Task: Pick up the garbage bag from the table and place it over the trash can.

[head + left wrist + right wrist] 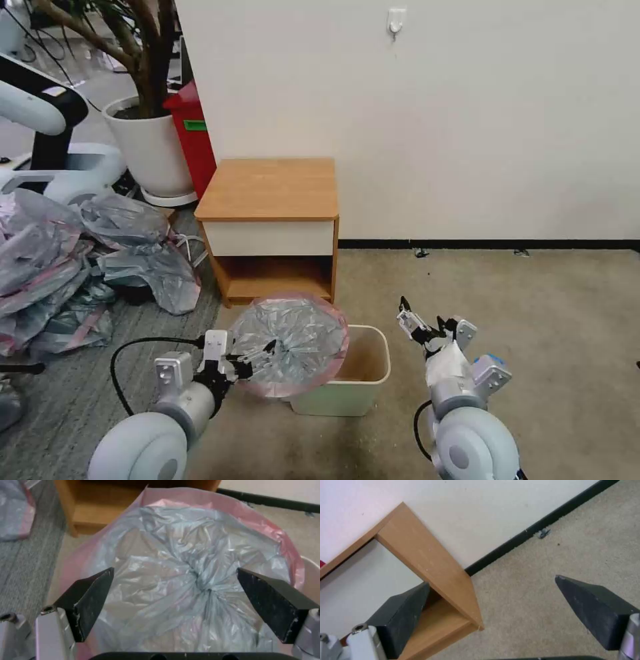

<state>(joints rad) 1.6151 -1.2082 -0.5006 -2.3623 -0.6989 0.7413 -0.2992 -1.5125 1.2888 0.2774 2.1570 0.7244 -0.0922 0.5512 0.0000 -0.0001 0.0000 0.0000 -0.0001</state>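
The garbage bag (293, 340), grey and crinkly with a pink rim, stands spread like a tilted disc over the left part of the cream trash can (369, 373). My left gripper (260, 355) sits right against the bag's left side. In the left wrist view the left gripper (175, 600) is open, with the bag (173, 555) bulging just beyond its black fingers (90, 597). The wooden table (270, 187) stands behind the can with its top bare. My right gripper (421, 319) hovers open to the right of the can, and the right wrist view has it (491, 605) over the carpet near the table's side (430, 557).
A heap of similar grey-and-pink bags (73, 267) lies on the floor to the left. A red bin (193, 140) and a white plant pot (150, 147) stand behind the table's left corner. Open carpet (533, 320) stretches to the right, and the wall runs close behind.
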